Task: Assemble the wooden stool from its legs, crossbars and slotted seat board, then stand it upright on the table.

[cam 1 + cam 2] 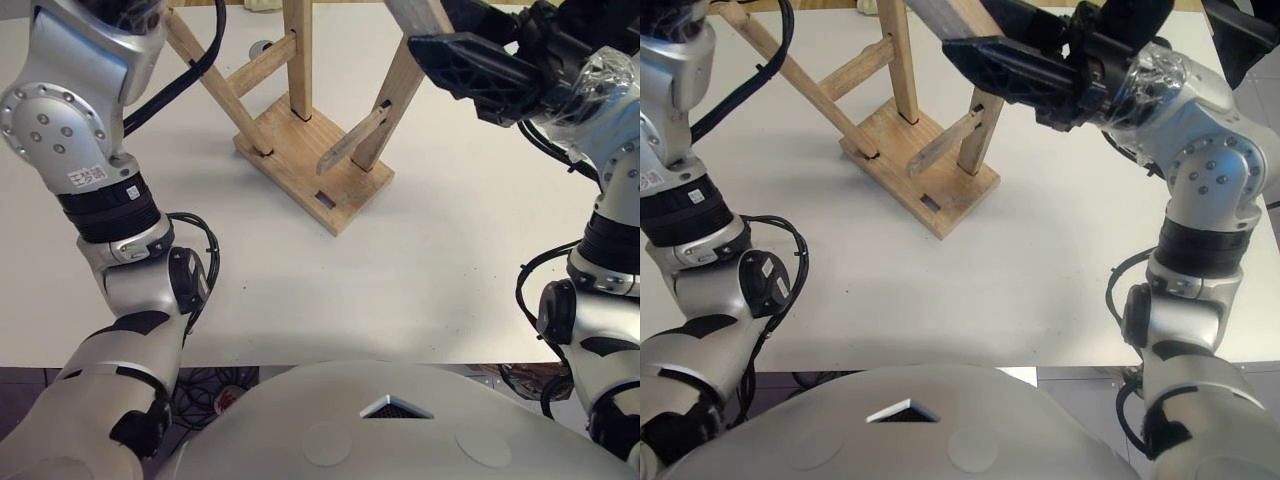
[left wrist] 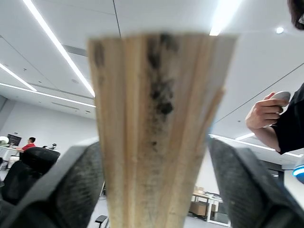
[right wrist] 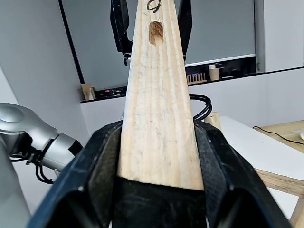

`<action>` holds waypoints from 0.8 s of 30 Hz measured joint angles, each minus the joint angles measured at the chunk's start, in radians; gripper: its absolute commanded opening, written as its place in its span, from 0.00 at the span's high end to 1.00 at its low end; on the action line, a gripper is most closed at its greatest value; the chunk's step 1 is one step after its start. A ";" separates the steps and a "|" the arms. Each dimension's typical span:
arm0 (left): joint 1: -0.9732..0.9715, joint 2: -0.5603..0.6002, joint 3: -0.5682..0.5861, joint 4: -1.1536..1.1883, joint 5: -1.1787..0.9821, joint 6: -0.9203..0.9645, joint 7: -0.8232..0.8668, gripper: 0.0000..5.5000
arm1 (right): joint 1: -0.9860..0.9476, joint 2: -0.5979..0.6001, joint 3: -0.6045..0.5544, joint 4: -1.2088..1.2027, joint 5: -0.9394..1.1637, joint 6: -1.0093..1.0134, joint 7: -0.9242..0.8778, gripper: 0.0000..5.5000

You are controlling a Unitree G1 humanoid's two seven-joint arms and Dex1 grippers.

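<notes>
The stool stands upside down, its slotted seat board [image 1: 300,160] flat on the white table [image 1: 420,280] and three legs pointing up. My left gripper [image 2: 156,190] is at one end of a loose fourth leg; the left leg [image 1: 215,85] leans left. My right gripper [image 1: 975,40] is shut on the loose fourth leg [image 1: 392,100], whose mortise hole [image 3: 156,33] faces the wrist camera. A crossbar [image 1: 262,65] joins the left leg to the middle leg [image 1: 298,60]. Another crossbar [image 1: 350,140] hangs slanted from the right leg, its free end loose. One slot [image 1: 325,200] in the board is empty.
A wide bare stretch of table lies between the stool and the table's front edge [image 1: 400,362]. A small round object [image 1: 262,45] lies on the table behind the stool. Black cables [image 1: 205,45] hang from the left arm beside the left leg.
</notes>
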 measured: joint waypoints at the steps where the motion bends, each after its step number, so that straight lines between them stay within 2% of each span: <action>1: 0.000 0.001 0.004 0.000 -0.008 0.005 -0.005 0.48 | 0.000 0.000 0.000 0.004 0.002 0.000 0.013 0.63; 5: 0.002 0.000 0.007 -0.003 -0.006 0.008 -0.030 0.59 | 0.000 -0.005 0.011 0.005 -0.003 0.002 0.053 0.63; 8: 0.012 -0.003 0.006 -0.011 0.006 0.006 -0.036 0.60 | -0.001 -0.017 0.017 0.005 -0.006 0.015 0.060 0.63; 9: 0.016 -0.005 0.004 -0.012 0.009 0.007 -0.040 0.60 | -0.005 -0.034 0.019 0.006 -0.005 0.024 0.064 0.56; 14: 0.018 -0.005 0.051 0.006 -0.001 -0.014 -0.029 0.63 | -0.019 -0.043 0.031 0.025 -0.010 0.044 0.080 0.40; 18: 0.018 0.119 0.239 0.058 -0.047 -0.062 0.024 0.63 | -0.035 -0.125 -0.033 0.059 0.004 0.080 0.107 0.26; 20: 0.058 0.173 0.262 0.028 0.000 -0.073 0.018 0.63 | -0.092 -0.143 -0.062 0.128 0.001 0.076 0.112 0.26; 24: 0.222 0.205 0.210 -0.076 0.140 -0.078 -0.015 0.63 | -0.205 -0.161 -0.112 0.327 -0.056 0.021 0.096 0.26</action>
